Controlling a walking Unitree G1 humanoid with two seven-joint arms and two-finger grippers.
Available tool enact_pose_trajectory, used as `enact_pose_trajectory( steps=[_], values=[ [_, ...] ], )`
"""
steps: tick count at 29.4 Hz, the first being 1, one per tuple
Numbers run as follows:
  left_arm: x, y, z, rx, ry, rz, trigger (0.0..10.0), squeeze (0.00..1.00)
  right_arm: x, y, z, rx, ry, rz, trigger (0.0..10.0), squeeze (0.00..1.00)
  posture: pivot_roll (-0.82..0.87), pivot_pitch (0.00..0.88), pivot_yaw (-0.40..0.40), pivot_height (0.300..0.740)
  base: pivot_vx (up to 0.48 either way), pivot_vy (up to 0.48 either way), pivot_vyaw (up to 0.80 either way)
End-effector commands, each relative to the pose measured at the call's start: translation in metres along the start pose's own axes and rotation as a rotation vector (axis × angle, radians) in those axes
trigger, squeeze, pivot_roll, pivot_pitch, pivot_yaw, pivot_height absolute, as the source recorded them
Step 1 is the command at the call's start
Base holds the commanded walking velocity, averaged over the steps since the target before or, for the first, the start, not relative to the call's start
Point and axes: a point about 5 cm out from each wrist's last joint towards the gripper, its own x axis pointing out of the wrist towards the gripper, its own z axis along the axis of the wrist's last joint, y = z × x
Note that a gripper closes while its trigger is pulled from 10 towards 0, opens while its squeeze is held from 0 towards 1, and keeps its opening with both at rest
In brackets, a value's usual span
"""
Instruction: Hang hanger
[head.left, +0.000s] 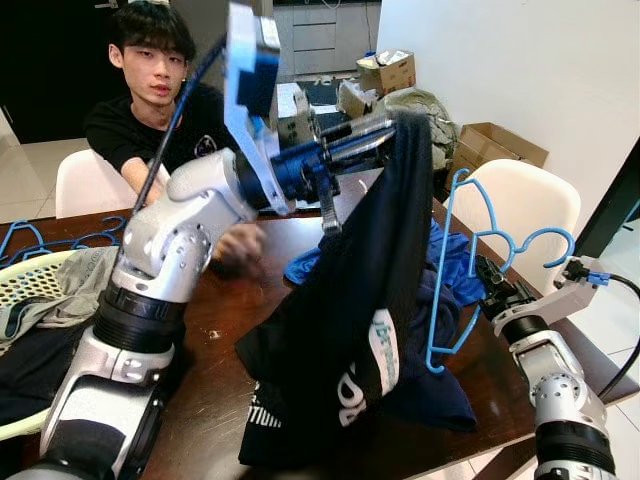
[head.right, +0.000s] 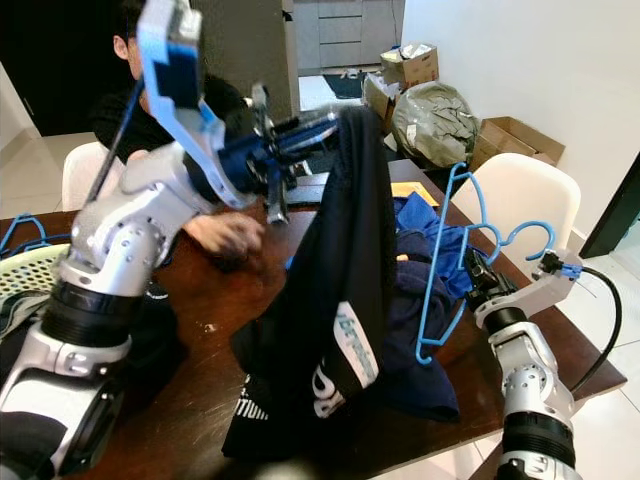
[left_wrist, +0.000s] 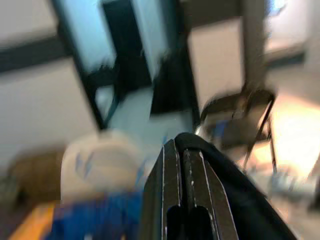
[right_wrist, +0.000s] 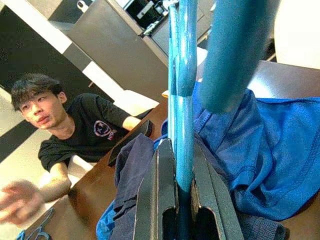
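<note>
My left gripper (head.left: 385, 128) is raised over the middle of the table and shut on the top of a black garment (head.left: 350, 300) with white lettering. The garment hangs down from it onto the dark wooden table (head.left: 225, 345). In the left wrist view the black fingers (left_wrist: 172, 200) lie pressed together with the black cloth (left_wrist: 235, 200) draped over them. At the table's right edge my right gripper (head.left: 487, 278) is shut on a blue plastic hanger (head.left: 445, 260), held upright just right of the garment. The hanger's bar (right_wrist: 181, 100) sits between the fingers (right_wrist: 165, 200).
A person (head.left: 150, 90) sits across the table with one hand (head.left: 240, 245) moving over it. Blue clothes (head.left: 455, 265) lie under the hanger. A white chair (head.left: 520, 205) stands at the right. At the left are a basket (head.left: 30, 280) of clothes and more blue hangers (head.left: 60, 240).
</note>
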Motion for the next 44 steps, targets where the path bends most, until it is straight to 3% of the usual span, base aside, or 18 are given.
enact_pose_trajectory(
  steps=[1, 2, 4, 5, 6, 7, 8, 9, 10, 11, 18, 19, 20, 21, 28, 36, 40, 44],
  values=[
    [-0.009, 0.005, -0.014, 0.038, 0.094, 0.025, 0.0, 0.0, 0.0, 0.002, -0.002, 0.007, -0.006, 0.007, 10.0, 0.0, -0.03, 0.0, 0.01, 0.74, 0.0, 0.0, 0.0],
    [-0.021, 0.01, -0.035, 0.098, 0.224, 0.068, 0.0, 0.0, 0.0, 0.002, -0.001, 0.007, -0.007, 0.006, 10.0, 0.0, -0.03, 0.0, 0.01, 0.74, 0.0, 0.0, 0.0],
    [-0.021, 0.01, -0.035, 0.098, 0.224, 0.068, 0.0, 0.0, 0.0, 0.002, -0.001, 0.007, -0.007, 0.006, 10.0, 0.0, -0.03, 0.0, 0.01, 0.74, 0.0, 0.0, 0.0],
    [-0.039, 0.019, -0.055, 0.143, 0.364, 0.151, 2.4, 0.0, 0.0, 0.002, -0.001, 0.008, -0.009, 0.006, 10.0, 0.0, -0.04, 0.0, 0.014, 0.74, 0.0, 0.0, 0.0],
    [-0.039, 0.019, -0.055, 0.143, 0.364, 0.151, 2.4, 0.0, 0.0, 0.002, -0.001, 0.008, -0.009, 0.006, 10.0, 0.0, -0.04, 0.0, 0.014, 0.74, 0.0, 0.0, 0.0],
    [-0.059, 0.031, -0.069, 0.159, 0.47, 0.274, 0.0, 0.0, -0.001, 0.001, -0.001, 0.009, -0.011, 0.005, 10.0, 0.0, -0.04, 0.0, 0.013, 0.74, 0.0, 0.0, 0.0],
    [-0.059, 0.031, -0.069, 0.159, 0.47, 0.274, 0.0, 0.0, -0.001, 0.001, -0.001, 0.009, -0.011, 0.005, 10.0, 0.0, -0.04, 0.0, 0.013, 0.74, 0.0, 0.0, 0.0],
    [-0.076, 0.041, -0.076, 0.172, 0.545, 0.393, 4.0, 0.0, -0.001, 0.001, 0.0, 0.01, -0.012, 0.005, 10.0, 0.0, -0.03, 0.0, 0.01, 0.74, 0.0, 0.0, 0.0],
    [-0.076, 0.041, -0.076, 0.172, 0.545, 0.393, 4.0, 0.0, -0.001, 0.001, 0.0, 0.01, -0.012, 0.005, 10.0, 0.0, -0.03, 0.0, 0.01, 0.74, 0.0, 0.0, 0.0],
    [-0.088, 0.046, -0.08, 0.166, 0.586, 0.486, 10.0, 0.0, -0.001, 0.001, 0.0, 0.01, -0.011, 0.005, 10.0, 0.0, -0.03, 0.0, 0.01, 0.74, 0.0, 0.0, 0.0],
    [-0.09, 0.039, -0.085, 0.136, 0.564, 0.496, 10.0, 0.0, -0.002, 0.001, 0.0, 0.011, -0.009, 0.006, 10.0, 0.0, -0.03, 0.0, 0.008, 0.74, 0.0, 0.0, 0.0],
    [-0.085, 0.033, -0.087, 0.107, 0.529, 0.458, 10.0, 0.77, -0.002, 0.001, 0.0, 0.011, -0.009, 0.006, 10.0, 0.0, -0.03, 0.0, 0.01, 0.74, 0.0, 0.0, 0.0],
    [-0.085, 0.033, -0.087, 0.107, 0.529, 0.458, 10.0, 0.77, -0.002, 0.001, 0.0, 0.011, -0.009, 0.006, 10.0, 0.0, -0.03, 0.0, 0.01, 0.74, 0.0, 0.0, 0.0],
    [-0.077, 0.027, -0.087, 0.08, 0.483, 0.407, 10.0, 1.0, -0.002, 0.001, 0.0, 0.012, -0.009, 0.006, 10.0, 0.0, -0.03, 0.0, 0.01, 0.74, 0.0, 0.0, 0.0],
    [-0.059, 0.013, -0.084, 0.043, 0.4, 0.298, 10.0, 1.0, -0.002, 0.001, 0.0, 0.013, -0.011, 0.004, 10.0, 0.0, -0.04, 0.0, 0.014, 0.74, 0.0, 0.0, 0.0],
    [-0.069, 0.015, -0.071, 0.203, 0.592, 0.24, 10.0, 1.0, -0.001, 0.001, 0.0, 0.017, -0.014, 0.004, 10.0, 0.0, -0.02, 0.0, 0.015, 0.74, 0.0, 0.0, 0.0],
    [-0.082, 0.026, -0.05, 0.324, 0.697, 0.312, 10.0, 1.0, -0.001, 0.002, 0.0, 0.02, -0.015, 0.005, 10.0, 0.0, -0.02, 0.0, 0.015, 0.74, 0.0, 0.0, 0.0],
    [-0.089, 0.03, -0.036, 0.36, 0.712, 0.445, 10.0, 1.0, -0.002, 0.001, 0.0, 0.022, -0.015, 0.004, 10.0, 0.0, -0.02, 0.0, 0.012, 0.74, 0.0, 0.0, 0.0]
  ],
)
